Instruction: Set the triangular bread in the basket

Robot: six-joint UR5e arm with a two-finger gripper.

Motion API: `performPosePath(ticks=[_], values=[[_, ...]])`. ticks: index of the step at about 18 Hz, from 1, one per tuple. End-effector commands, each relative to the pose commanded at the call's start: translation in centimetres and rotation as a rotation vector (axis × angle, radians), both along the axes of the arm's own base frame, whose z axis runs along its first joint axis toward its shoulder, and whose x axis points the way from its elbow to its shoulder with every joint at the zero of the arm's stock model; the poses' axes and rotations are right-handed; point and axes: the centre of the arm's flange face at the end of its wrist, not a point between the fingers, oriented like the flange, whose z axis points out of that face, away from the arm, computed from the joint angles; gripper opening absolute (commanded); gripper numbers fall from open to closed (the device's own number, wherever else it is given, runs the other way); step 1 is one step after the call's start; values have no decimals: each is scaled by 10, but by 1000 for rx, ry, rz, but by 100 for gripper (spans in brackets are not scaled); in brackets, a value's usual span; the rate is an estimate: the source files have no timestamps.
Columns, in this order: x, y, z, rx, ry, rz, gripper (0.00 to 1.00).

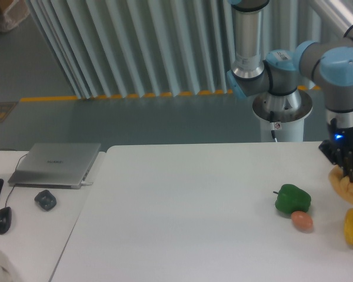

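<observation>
Left of the gripper [352, 174], below it, sit the green pepper [293, 198] and small egg [302, 220]. Its fingers are clamped on the triangular bread [345, 189], lifted at the frame's right edge. Bread looks light, soft, crushable; grip the ridge gently.

I can read no text from here. The laptop [56, 164] at the table's [182, 223] left edge carries a small mark on the middle of its lid, too blurred to make out. There is a small white label with a red spot on the arm's base [280, 111] behind the table's far edge, also unreadable. The floor sign [0, 111] at far left is illegible too.
</observation>
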Motion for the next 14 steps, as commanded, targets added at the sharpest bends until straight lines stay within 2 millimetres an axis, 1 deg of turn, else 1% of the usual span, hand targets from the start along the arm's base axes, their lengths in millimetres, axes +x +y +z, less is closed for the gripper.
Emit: performPosePath(ticks=[3,4,7,9,10,12,14], values=[[-11,-32,-6,-19,-17,-69,9],[-19,-45,-5,-27,-17,-108,9],[-31,-67,-5,-45,-30,-178,9],[-40,-85,-7,-57,-54,-221,9],[-47,-98,-9,-66,-71,-261,9],[-56,-115,-14,-78,-90,-309,9],[-68,-142,-26,-86,-117,-388,9]])
